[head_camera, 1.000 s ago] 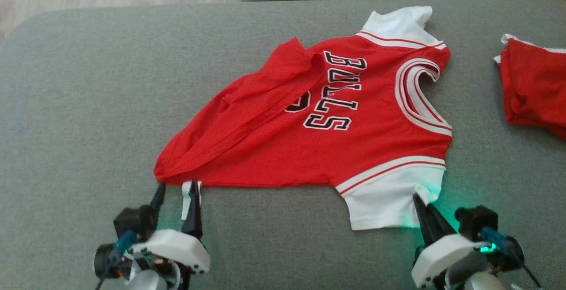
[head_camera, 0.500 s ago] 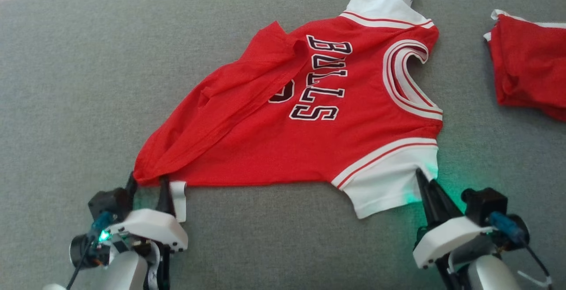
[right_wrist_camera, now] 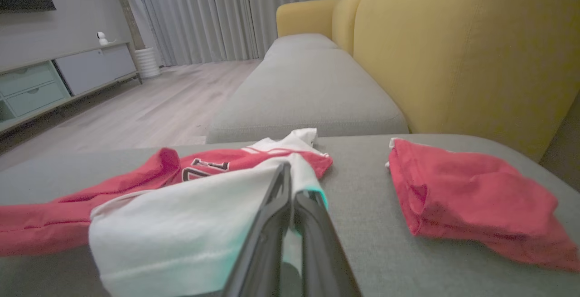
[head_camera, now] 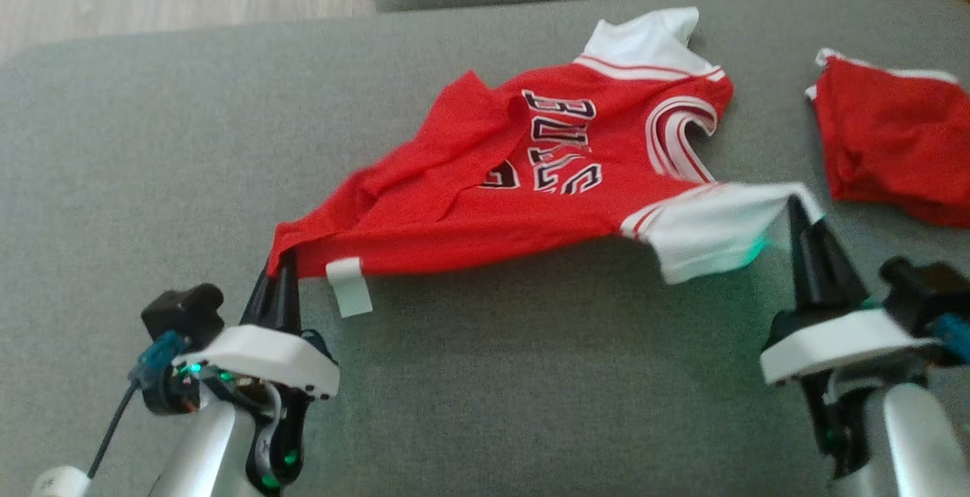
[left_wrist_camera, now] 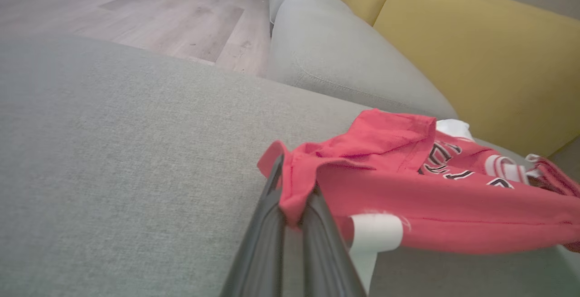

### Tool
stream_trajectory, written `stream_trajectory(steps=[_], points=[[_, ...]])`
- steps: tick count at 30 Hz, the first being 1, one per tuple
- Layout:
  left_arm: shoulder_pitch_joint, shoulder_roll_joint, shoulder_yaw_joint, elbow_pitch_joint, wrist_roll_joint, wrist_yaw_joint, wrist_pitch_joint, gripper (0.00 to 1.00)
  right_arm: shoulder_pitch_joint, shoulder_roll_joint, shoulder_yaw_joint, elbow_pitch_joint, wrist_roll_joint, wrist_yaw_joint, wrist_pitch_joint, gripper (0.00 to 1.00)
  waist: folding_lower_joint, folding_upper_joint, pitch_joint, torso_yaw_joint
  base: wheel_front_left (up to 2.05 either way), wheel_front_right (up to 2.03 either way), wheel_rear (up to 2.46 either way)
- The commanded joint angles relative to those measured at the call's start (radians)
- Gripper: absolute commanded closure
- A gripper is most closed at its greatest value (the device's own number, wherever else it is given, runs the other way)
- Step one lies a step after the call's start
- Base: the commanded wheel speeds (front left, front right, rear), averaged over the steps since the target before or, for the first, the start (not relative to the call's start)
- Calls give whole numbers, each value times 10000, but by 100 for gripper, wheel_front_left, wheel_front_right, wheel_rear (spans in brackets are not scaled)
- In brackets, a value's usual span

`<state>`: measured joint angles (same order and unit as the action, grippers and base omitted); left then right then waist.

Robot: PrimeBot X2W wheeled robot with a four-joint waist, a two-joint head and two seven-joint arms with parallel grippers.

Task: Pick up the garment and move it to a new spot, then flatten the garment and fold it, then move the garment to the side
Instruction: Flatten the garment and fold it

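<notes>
At the near edge of the seat: left tool (head_camera: pixel 282 261), jaws pinched together on the hem corner of the red basketball jersey with white sleeves (head_camera: pixel 485 209). Only a small tuck of red cloth sits between the fingers. White fabric label (head_camera: pixel 350 285) hangs just beside that grip.

Right tool (head_camera: pixel 796 207), likewise closed, grips the edge of the near white sleeve; a green glow falls on the cloth there.

Between the two grips the jersey's near edge hangs raised off the grey upholstered sofa seat (head_camera: pixel 151 141), with shadow beneath. The far sleeve and collar side lie on the cushion. A long diagonal fold of red cloth lies doubled over the left half, partly covering the number.

Folded red cloth pile (head_camera: pixel 887 148) sits near the right tool, apart from the jersey. Yellow backrest (right_wrist_camera: pixel 453 39) beyond.

Judgement: lift-and-carry step, just begun. To do it well:
- raise both tools evenly, so neither corner takes all the weight
- hold the span taut, not stretched; the left pinch looks shallow and could slip
- lift until the far edge is off the cushion, letting the doubled flap drop open
- steer away from the red pile when choosing the new spot
</notes>
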<state>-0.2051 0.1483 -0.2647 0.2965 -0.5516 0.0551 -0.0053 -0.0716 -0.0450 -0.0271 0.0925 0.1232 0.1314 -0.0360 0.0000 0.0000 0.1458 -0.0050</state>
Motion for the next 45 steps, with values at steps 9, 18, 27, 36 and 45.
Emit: stream_trajectory(steps=[9, 18, 27, 36, 45], points=[[-738, 52, 307, -3163, -796, 7, 1217, 100, -1680, -52, -407, -2441, -455, -7, 967, 100, 0, 0, -1714, 40, 0, 0, 0], [-1829, 357, 658, -6126, -1347, 483, 2739, 100, -3050, -414, -854, -4618, -605, -7, 1891, 100, 0, 0, -2150, -64, 0, 0, 0], [-2712, 834, 838, -7406, -1625, 991, 4262, 100, -3118, -886, -1174, -5598, -375, -7, 2876, 100, 0, 0, -1836, -55, 0, 0, 0], [-4832, 721, 766, -5460, -1658, 1062, 4728, 100, -5295, -1294, -322, -3186, -102, -7, 2916, 100, 0, 0, 227, -91, 0, 0, 0], [-9476, 416, 1224, -1204, -711, 1155, 3126, 100, -10806, -1210, -62, 1471, -1124, -7, 1436, 100, 0, 0, 1687, -170, 0, 0, 0]])
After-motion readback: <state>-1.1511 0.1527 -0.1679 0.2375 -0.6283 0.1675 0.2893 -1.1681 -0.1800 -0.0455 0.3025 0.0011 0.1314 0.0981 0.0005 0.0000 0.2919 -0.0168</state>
